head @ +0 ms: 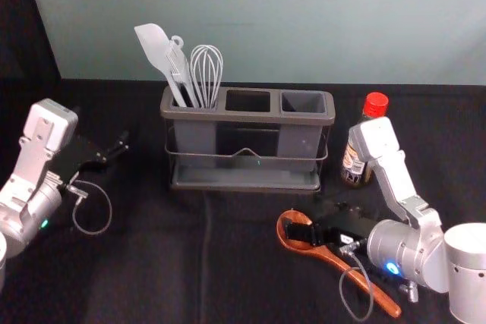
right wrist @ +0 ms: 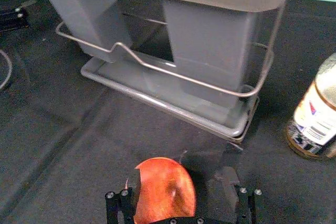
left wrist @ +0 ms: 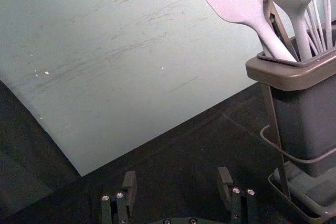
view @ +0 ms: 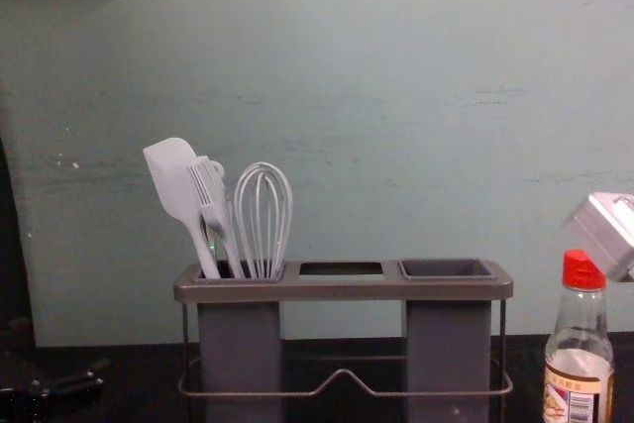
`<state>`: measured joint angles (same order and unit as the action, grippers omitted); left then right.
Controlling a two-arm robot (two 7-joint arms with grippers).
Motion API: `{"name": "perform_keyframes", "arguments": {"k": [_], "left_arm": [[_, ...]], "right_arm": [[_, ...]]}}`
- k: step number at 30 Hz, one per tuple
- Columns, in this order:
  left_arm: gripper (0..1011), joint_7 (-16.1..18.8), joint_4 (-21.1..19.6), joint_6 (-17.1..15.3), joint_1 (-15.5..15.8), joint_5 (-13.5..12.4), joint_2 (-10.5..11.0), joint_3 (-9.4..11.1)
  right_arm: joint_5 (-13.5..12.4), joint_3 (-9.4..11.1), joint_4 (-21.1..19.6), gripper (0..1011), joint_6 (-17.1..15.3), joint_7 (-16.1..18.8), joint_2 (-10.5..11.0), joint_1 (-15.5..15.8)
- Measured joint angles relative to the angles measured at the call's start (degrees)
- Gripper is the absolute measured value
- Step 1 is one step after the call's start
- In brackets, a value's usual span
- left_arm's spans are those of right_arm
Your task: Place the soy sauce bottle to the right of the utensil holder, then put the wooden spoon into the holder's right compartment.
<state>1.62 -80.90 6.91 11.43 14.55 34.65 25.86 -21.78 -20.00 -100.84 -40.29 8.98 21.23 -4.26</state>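
The soy sauce bottle (head: 354, 163) stood upright to the right of the utensil holder (head: 250, 117), so I judged that step done and the spoon's turn come. The wooden spoon (head: 336, 261) lay on the table (head: 144, 263) before the holder; my right hand (right wrist: 181, 181) was over its bowl, fingers spread. Next I needed to close on it, lift, and bring it to the right compartment (head: 304, 102). My left hand (left wrist: 177, 179), also spread, idled left of the holder.
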Motion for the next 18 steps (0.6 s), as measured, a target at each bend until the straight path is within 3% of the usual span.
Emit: {"name": "perform_keyframes", "arguments": {"k": [10, 18], "left_arm": [[1005, 0.00, 0.00, 0.00, 0.00, 0.00, 0.00, 0.00], [1005, 0.00, 0.00, 0.00, 0.00, 0.00, 0.00, 0.00]], "right_arm": [[3.11, -3.50, 1.25, 1002, 1.42, 5.10, 2.06, -2.22], [6.09, -5.70, 2.28, 1002, 2.33, 7.26, 3.00, -3.84]]}}
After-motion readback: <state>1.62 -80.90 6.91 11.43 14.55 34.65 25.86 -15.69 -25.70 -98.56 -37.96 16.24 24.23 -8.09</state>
